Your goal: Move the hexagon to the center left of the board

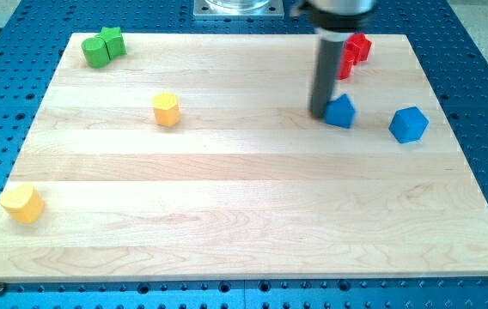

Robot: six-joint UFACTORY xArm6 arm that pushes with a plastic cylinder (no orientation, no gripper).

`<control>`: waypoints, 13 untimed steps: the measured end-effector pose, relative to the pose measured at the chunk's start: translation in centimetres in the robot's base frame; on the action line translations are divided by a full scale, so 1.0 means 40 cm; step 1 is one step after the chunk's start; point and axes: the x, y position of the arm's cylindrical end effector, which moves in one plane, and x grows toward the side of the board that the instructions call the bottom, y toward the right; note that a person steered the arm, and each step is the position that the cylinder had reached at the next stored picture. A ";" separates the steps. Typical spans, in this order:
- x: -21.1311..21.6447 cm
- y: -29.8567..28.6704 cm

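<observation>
A yellow hexagon block (pixel 167 109) sits left of the board's middle, toward the view's top. My tip (pixel 319 114) rests on the board far to its right, touching the left side of a blue block (pixel 341 112). A second blue block (pixel 409 124) lies further right, near the board's right edge. The rod hides part of the red blocks behind it.
Two green blocks (pixel 102 47) sit together at the top left corner. Red blocks (pixel 354 53) sit at the top right, behind the rod. A yellow block (pixel 22 203) lies at the bottom left edge. The wooden board (pixel 244 215) lies on a blue perforated table.
</observation>
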 end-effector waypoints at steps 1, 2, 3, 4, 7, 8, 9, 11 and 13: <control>0.044 0.055; 0.127 -0.143; 0.272 -0.390; 0.257 -0.706; 0.258 -0.690; 0.258 -0.690; 0.258 -0.690; 0.276 -0.690; 0.131 -0.432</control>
